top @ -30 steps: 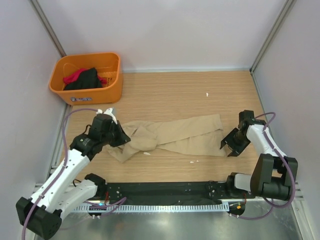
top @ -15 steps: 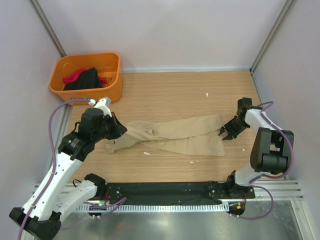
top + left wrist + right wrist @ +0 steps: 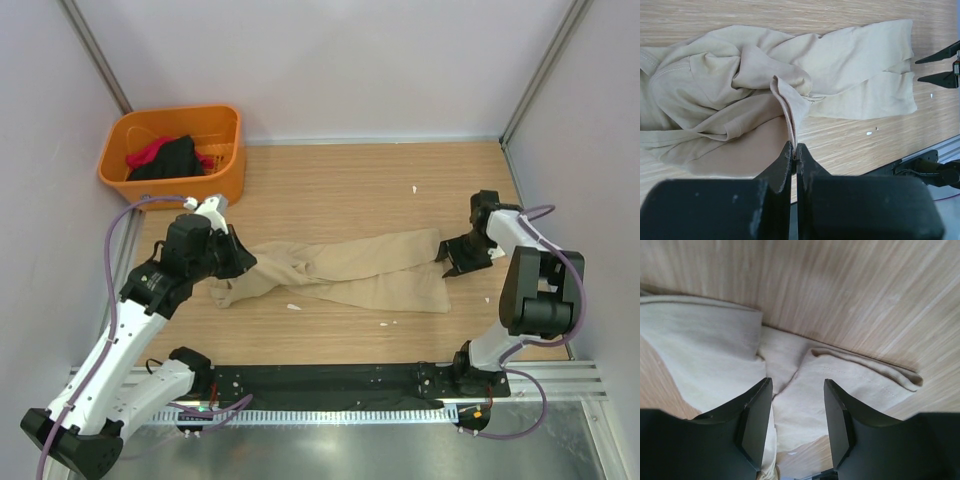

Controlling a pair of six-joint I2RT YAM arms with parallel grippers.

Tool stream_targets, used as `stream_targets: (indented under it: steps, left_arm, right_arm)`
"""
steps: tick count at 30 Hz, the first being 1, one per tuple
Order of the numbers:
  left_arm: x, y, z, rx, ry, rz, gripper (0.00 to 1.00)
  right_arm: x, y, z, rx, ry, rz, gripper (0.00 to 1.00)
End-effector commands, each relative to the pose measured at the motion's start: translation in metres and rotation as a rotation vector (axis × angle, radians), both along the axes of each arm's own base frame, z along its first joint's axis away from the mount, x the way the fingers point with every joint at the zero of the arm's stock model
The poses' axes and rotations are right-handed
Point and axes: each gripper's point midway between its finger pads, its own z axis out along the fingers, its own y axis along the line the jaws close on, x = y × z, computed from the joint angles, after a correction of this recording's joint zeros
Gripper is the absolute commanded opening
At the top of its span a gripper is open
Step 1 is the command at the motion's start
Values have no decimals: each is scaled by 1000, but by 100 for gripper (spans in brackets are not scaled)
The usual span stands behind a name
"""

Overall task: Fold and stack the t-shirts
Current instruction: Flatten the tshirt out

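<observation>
A crumpled pair of beige trousers lies stretched left to right across the wooden table. My left gripper (image 3: 240, 262) is shut on a raised fold of it near its left end. In the left wrist view the fabric (image 3: 740, 85) runs up from the closed jaws (image 3: 794, 150). My right gripper (image 3: 452, 258) is open at the trousers' right edge. In the right wrist view its fingers straddle the hem (image 3: 850, 380), with the gripper (image 3: 797, 390) low over the cloth and holding nothing.
An orange basket (image 3: 175, 155) with black and red clothes stands at the back left. Small white scraps (image 3: 293, 307) lie on the wood. A black rail (image 3: 330, 380) runs along the near edge. Walls close in the left and right sides.
My left gripper has lifted. My right gripper has moved away from the front edge up to the trousers' right hem.
</observation>
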Motion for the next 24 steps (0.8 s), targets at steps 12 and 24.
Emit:
stream_targets:
  steps: [12,24]
  left_arm:
    - [7,1,17,37,-86,-36,0]
    - [9,3,29,47,-109,-37,0]
  right_arm:
    - [-11,1,-25,-18,162,-140,51]
    - [-27,10,-15,-14,193,-121,21]
